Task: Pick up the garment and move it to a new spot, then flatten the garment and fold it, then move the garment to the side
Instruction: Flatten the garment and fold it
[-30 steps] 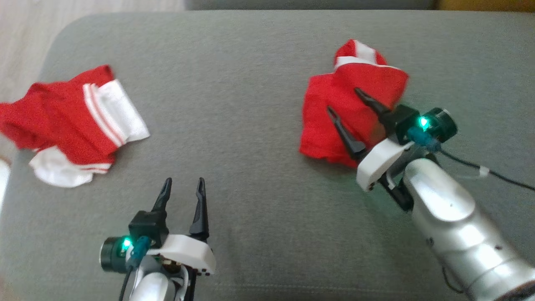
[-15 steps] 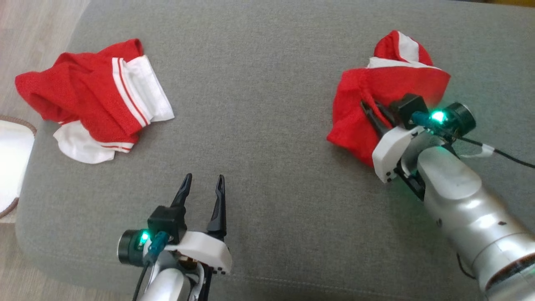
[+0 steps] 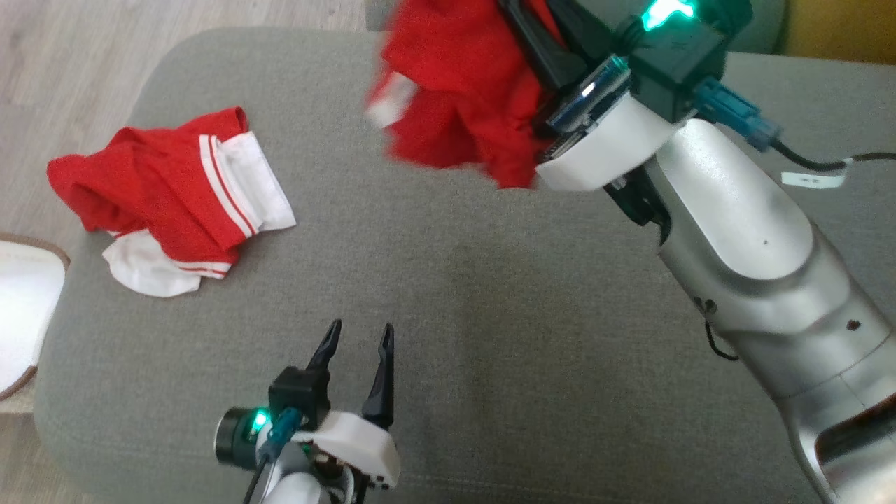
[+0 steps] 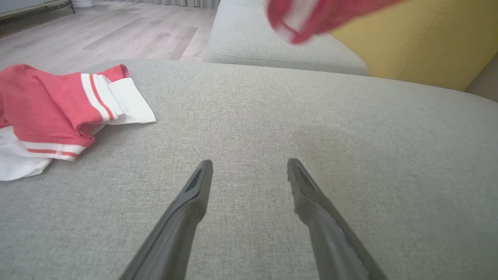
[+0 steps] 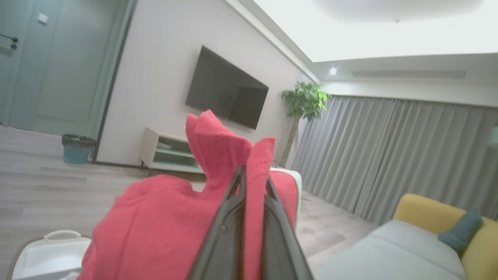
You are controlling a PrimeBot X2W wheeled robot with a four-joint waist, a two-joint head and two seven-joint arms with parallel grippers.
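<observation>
Head view. Right gripper [image 3: 523, 24] at the top edge, fingers pinched together on a fold of the red garment [image 3: 455, 91]. The garment hangs in the air above the far side of the grey cushion [image 3: 490, 315], with a white trim patch on its left side. Left gripper [image 3: 360, 336] low at near centre, fingers spread with nothing between them. The second garment [image 3: 168, 196], red with white striped cuffs, lies crumpled near the cushion's left edge. Bare fabric between it and the right arm. White tag [image 3: 815, 178] on the right arm's cable, print too small to read. Wood floor [image 3: 70, 56] beyond the rounded far-left corner; white basket [image 3: 21, 315] just off the left edge.

Left wrist view. Left gripper [image 4: 249, 167] parted over bare grey cushion [image 4: 272, 128]. Second garment [image 4: 58, 112] to its left, well apart from the fingers. Garment [image 4: 311, 15] blurred at the top, off the surface. A seam separates the cushion from another grey seat [image 4: 272, 50] behind it; yellow upholstery [image 4: 420, 42] at upper right.

Right wrist view. Right gripper [image 5: 253, 175] clamped on a strip of garment [image 5: 175, 225], cloth bunched above the tips and draped to the left. Beyond it: wall television [image 5: 225, 89], potted plant [image 5: 305, 101], grey curtains [image 5: 389, 155], teal bin [image 5: 78, 147].
</observation>
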